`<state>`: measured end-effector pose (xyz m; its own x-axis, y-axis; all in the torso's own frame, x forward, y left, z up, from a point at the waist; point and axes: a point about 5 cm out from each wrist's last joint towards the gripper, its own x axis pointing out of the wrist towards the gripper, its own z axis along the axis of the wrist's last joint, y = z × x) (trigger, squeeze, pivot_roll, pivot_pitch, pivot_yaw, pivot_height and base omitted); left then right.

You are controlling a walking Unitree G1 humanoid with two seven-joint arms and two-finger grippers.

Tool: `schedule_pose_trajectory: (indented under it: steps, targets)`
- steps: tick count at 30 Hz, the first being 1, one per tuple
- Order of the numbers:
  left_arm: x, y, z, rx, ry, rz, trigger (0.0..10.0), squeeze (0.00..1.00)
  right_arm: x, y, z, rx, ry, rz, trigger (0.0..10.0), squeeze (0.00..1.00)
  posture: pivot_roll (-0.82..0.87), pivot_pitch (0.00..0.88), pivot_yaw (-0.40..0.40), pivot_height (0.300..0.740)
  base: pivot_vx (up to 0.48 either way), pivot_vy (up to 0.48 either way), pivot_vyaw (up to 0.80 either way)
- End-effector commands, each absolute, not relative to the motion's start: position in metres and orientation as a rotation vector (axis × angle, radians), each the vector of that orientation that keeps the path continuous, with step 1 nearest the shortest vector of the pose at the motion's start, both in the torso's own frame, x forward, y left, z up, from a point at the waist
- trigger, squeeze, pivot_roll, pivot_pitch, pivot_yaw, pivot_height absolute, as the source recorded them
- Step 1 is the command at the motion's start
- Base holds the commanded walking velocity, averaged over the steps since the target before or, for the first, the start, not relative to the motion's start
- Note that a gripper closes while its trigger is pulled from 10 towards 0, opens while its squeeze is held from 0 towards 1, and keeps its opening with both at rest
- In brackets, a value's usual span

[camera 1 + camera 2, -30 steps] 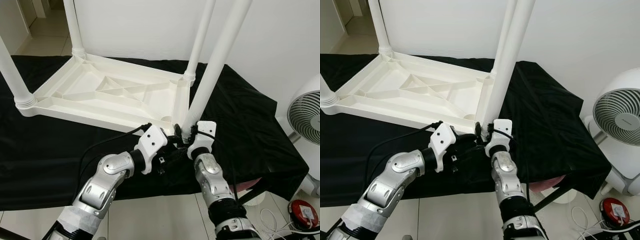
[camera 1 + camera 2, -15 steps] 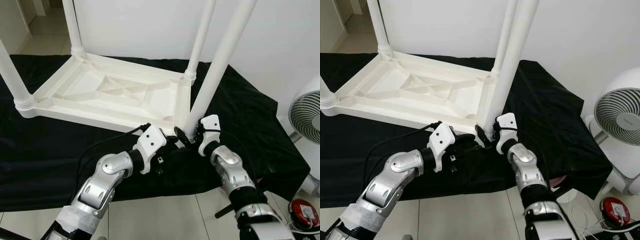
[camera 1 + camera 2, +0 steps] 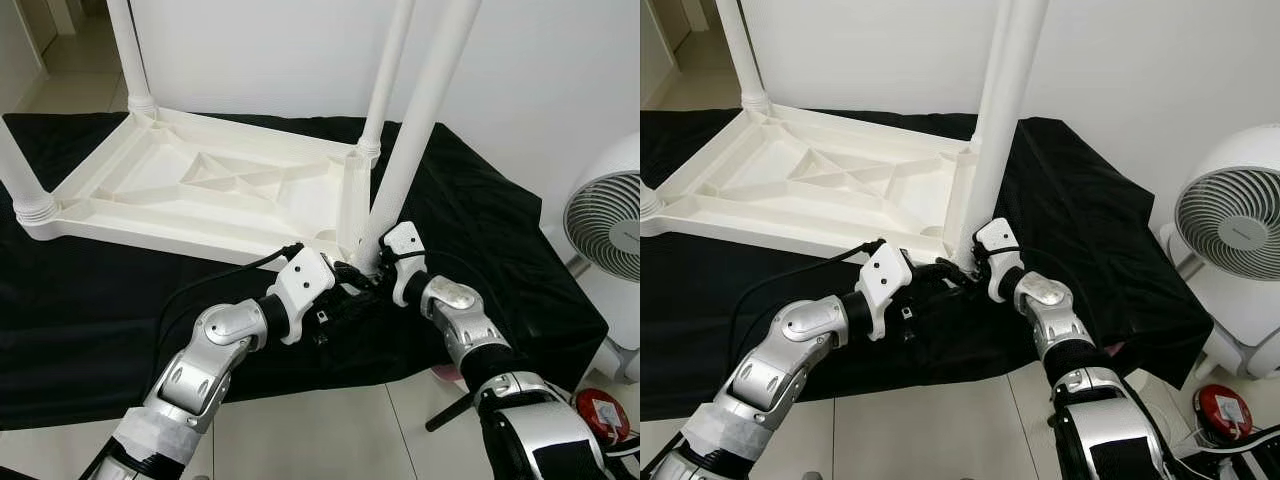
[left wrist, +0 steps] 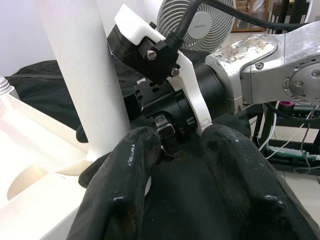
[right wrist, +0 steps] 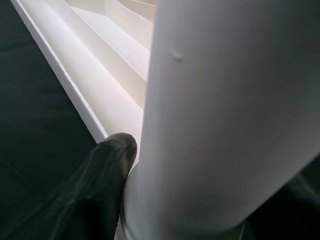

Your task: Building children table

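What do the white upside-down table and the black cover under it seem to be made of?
The table looks like moulded plastic: its underside has cast ribs and a smooth, faintly glossy white finish, as does the leg that the right gripper holds. The black cover looks like matt cloth, since it wrinkles and drapes over the edge.

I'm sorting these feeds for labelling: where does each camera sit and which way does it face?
Left and right eye views: head, looking down at the upturned white table; both arms show.
Left wrist view: looks past the left gripper at the right gripper.
Right wrist view: close against the near leg.
All share that leg.
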<state>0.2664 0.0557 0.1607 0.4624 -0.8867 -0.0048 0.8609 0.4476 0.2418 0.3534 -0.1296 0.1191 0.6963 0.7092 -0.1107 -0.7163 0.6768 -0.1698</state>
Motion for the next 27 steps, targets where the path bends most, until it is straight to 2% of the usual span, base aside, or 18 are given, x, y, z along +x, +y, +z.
schedule_pose_trajectory:
  steps: [1,4,5,6,7,21,27]
  targets:
    - [0.268,0.056,0.162,0.227,-0.13,-1.065,10.0,0.0,0.351,-0.133,0.112,-0.207,0.078,0.843,0.0,0.0,-0.03,0.0,-0.08,0.74,0.0,0.0,0.0]
    - [0.268,0.056,0.162,0.225,-0.13,-1.063,10.0,0.0,0.35,-0.136,0.111,-0.208,0.078,0.838,0.0,0.0,-0.03,0.0,-0.078,0.74,0.0,0.0,0.0]
    - [0.268,0.056,0.162,0.225,-0.129,-1.063,10.0,0.0,0.35,-0.138,0.11,-0.204,0.08,0.826,0.5,0.0,-0.03,0.0,-0.078,0.74,0.0,0.0,0.0]
    - [0.268,0.056,0.162,0.225,-0.129,-1.063,10.0,0.0,0.35,-0.138,0.11,-0.204,0.08,0.826,0.5,0.0,-0.03,0.0,-0.078,0.74,0.0,0.0,0.0]
    - [0.269,0.056,0.162,0.225,-0.129,-1.064,10.0,0.0,0.351,-0.141,0.109,-0.19,0.086,0.8,10.0,0.0,-0.04,0.0,-0.076,0.74,0.0,0.0,0.0]
    - [0.269,0.056,0.162,0.227,-0.129,-1.068,10.0,0.0,0.354,-0.14,0.102,-0.141,0.09,0.558,10.0,0.0,-0.04,0.0,-0.076,0.74,0.0,0.0,0.0]
    - [0.268,0.054,0.16,0.22,-0.122,-1.074,10.0,0.0,0.347,-0.122,0.097,-0.006,0.075,0.278,10.0,0.0,-0.05,0.0,-0.073,0.74,0.0,0.0,0.0]
